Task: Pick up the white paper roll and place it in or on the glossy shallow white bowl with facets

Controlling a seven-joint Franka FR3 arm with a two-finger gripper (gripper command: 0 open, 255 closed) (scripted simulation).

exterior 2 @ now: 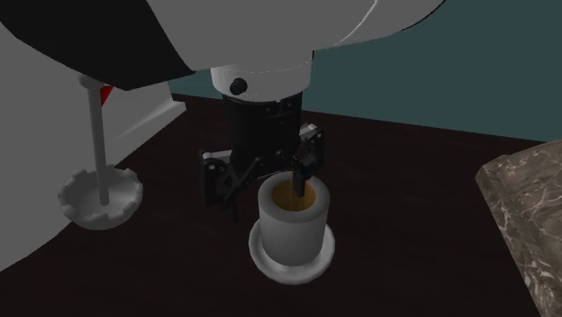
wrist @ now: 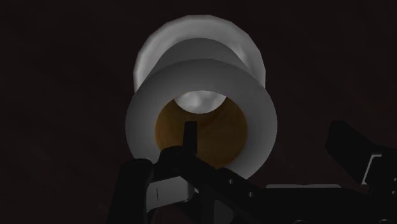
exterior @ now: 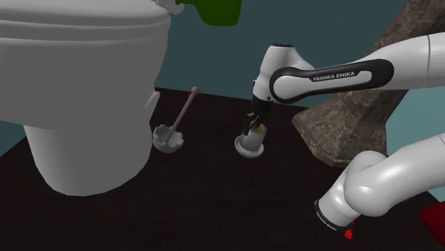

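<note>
The white paper roll stands upright in the shallow white bowl on the dark floor, its brown core facing up. My gripper hangs right over it, open. One finger dips into the core; the other stays outside the roll, apart from its wall. Neither finger clasps the roll.
A large white toilet fills the shoulder view's left. A toilet brush in its holder stands beside the bowl. A marbled stone block sits on the other side. A red thing lies near the stand.
</note>
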